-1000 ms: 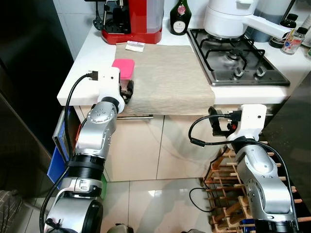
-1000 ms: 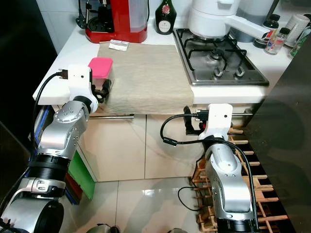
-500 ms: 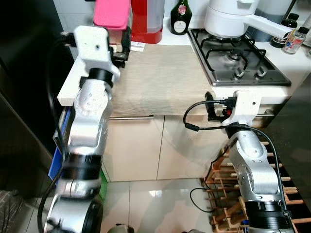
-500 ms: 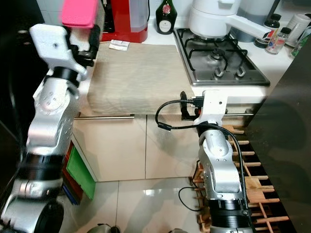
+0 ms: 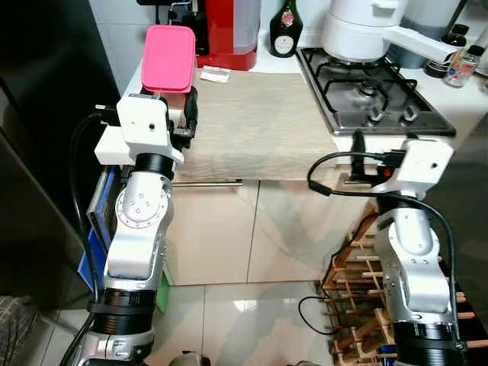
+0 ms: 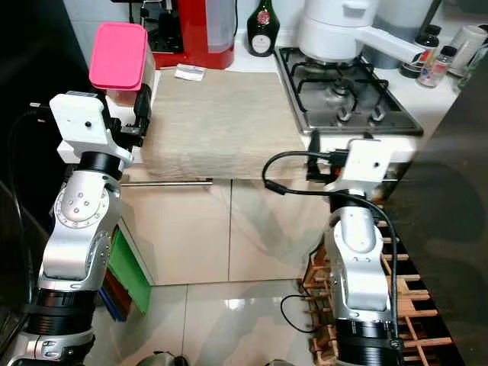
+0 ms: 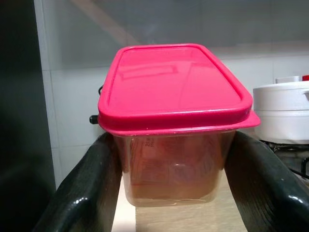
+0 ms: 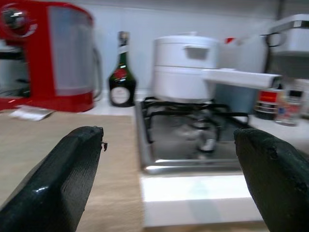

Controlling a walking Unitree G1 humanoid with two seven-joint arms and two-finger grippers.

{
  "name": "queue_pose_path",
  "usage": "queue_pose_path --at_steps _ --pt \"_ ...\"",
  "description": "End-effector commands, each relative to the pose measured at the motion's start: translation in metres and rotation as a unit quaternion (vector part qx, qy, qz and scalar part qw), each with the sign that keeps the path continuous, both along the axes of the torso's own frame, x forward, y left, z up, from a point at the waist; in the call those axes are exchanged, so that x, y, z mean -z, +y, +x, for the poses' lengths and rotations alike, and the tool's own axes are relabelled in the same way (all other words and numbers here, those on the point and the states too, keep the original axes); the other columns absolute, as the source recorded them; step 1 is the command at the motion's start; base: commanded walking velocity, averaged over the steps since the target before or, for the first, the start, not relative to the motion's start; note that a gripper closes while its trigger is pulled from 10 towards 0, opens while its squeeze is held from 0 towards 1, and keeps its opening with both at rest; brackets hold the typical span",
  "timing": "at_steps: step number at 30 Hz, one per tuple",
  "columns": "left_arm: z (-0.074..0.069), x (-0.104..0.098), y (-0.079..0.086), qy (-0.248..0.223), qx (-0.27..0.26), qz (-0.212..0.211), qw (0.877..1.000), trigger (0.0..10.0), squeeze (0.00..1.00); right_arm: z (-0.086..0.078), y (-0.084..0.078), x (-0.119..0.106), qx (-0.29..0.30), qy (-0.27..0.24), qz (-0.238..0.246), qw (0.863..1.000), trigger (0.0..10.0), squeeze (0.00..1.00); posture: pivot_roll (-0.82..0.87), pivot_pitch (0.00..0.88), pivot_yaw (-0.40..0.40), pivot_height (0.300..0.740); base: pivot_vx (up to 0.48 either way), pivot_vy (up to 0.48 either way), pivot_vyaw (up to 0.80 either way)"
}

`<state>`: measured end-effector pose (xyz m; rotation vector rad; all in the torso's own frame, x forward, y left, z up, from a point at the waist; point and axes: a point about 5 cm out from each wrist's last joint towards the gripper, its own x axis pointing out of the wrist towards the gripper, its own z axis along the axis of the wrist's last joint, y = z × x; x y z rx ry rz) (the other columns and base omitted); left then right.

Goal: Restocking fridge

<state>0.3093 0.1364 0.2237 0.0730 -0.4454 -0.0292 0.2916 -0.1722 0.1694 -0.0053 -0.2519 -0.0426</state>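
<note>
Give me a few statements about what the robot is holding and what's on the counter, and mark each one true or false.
1. The left gripper is shut on the pink-lidded container. True.
2. The container's lid is off. False: the pink lid is seated on it.
3. The right gripper holds the dark bottle. False: it is open and holds nothing; the bottle stands on the counter beside the red coffee machine.
4. A white pot sits on the gas hob. True.

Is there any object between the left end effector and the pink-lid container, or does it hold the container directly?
Nothing stands between them. The left end effector holds the pink-lid container directly, one black finger pressed on each side wall, above the counter. The right end effector is open and holds nothing.
</note>
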Motion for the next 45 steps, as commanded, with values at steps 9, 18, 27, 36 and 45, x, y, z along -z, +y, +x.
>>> queue_pose_path --at_steps 9,18,27,36,45 --pt "0.004 0.0 0.003 0.026 -0.02 -0.02 0.999 10.0 0.0 0.003 0.013 0.011 -0.023 0.027 0.022 0.999 10.0 0.0 0.0 0.0 -0.013 0.74 0.0 -0.238 0.0" --pt "0.007 -0.001 0.002 0.038 -0.019 -0.031 0.999 10.0 0.0 0.009 0.015 0.012 -0.025 0.031 0.022 0.999 10.0 0.0 0.0 0.0 -0.015 0.74 0.0 -0.154 0.0" --pt "0.009 -0.001 -0.003 0.04 -0.007 -0.041 0.998 10.0 0.0 0.01 0.012 0.012 -0.024 0.033 0.017 0.999 10.0 0.0 -0.02 0.0 -0.011 0.74 0.0 0.0 0.0" --pt "0.01 -0.001 -0.004 0.042 -0.007 -0.046 0.998 10.0 0.0 0.01 0.011 0.014 -0.023 0.037 0.016 0.999 10.0 0.0 -0.02 0.0 -0.009 0.74 -0.287 0.0 0.0" --pt "0.011 -0.001 -0.004 0.042 -0.009 -0.042 0.998 10.0 0.0 0.01 0.012 0.014 -0.024 0.04 0.017 0.999 10.0 0.0 -0.02 0.0 -0.007 0.74 -0.375 0.0 0.0"
